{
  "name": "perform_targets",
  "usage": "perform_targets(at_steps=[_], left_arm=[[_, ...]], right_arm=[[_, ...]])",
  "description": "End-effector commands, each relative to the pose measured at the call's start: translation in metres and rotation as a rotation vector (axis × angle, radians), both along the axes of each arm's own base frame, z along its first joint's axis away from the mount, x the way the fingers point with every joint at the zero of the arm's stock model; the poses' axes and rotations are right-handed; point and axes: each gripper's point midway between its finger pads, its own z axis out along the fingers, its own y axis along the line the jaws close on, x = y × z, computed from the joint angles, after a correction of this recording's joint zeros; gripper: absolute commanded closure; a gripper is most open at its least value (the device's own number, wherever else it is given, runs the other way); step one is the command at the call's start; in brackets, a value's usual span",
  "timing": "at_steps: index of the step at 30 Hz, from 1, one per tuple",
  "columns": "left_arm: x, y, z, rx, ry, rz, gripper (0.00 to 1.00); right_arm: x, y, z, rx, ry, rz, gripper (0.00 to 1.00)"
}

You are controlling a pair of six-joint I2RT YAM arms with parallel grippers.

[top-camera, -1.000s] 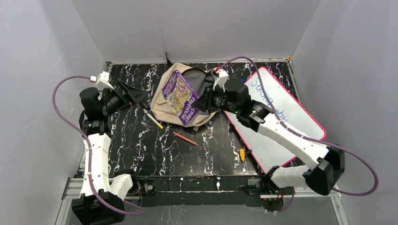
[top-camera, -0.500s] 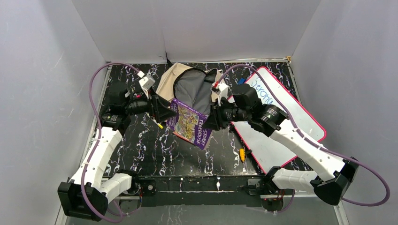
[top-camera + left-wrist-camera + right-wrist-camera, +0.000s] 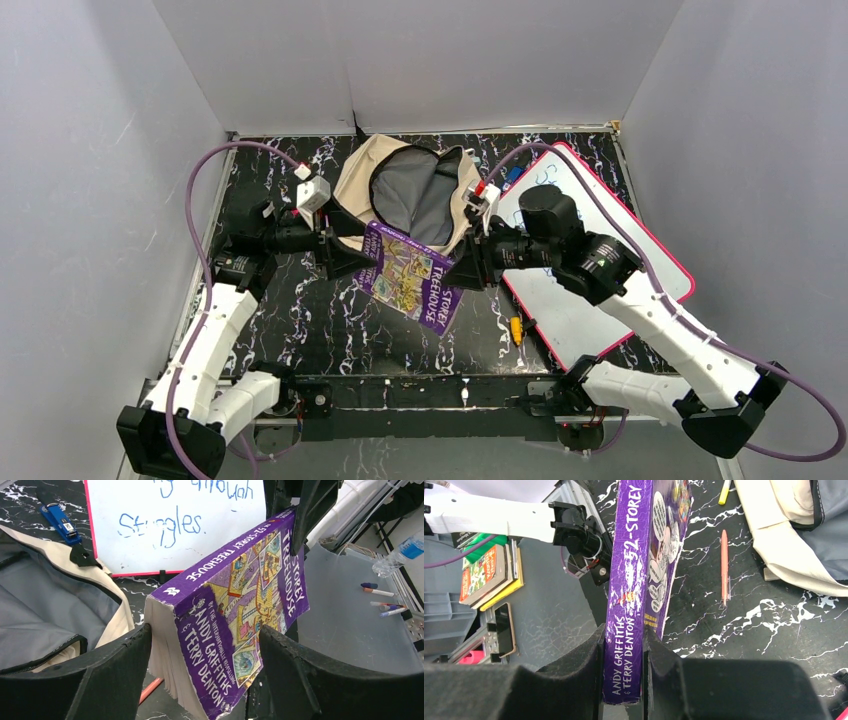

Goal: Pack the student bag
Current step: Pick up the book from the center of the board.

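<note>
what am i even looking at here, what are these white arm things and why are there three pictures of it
These are two robot arms bolted to the near edge of a black marbled table. Each ends in a two-finger gripper. One picture looks down from a fixed camera above and behind the arms. The other two come from small cameras on each wrist, so you see that arm's own black fingers up close.

The right gripper is shut on the spine of a purple book, holding it above the table. The left gripper is open, with the book's other end between its fingers.

Behind them lies the student bag, a cream backpack, unzipped with its grey lining showing. To the right lies a pink-framed whiteboard with blue writing. Also on the table are a red pencil, a yellow pen and a blue stapler.
</note>
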Motion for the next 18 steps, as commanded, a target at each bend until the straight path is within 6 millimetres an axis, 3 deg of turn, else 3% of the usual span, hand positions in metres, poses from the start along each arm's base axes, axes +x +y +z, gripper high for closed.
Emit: perform_targets(at_steps=[1,13,18], left_arm=[[-0.014,-0.005,0.001,-0.011,-0.026,-0.065,0.25],[-0.002,-0.004,0.002,0.002,-0.036,-0.009,0.25],[-0.016,-0.008,0.012,-0.041,-0.028,-0.105,0.47]], right_arm=[[-0.023,0.011,0.076,0.257,-0.213,0.182,1.00],[-0.036,0.006,0.089,0.284,-0.243,0.236,1.00],[-0.023,0.006,0.082,0.256,-0.251,0.165,1.00]])
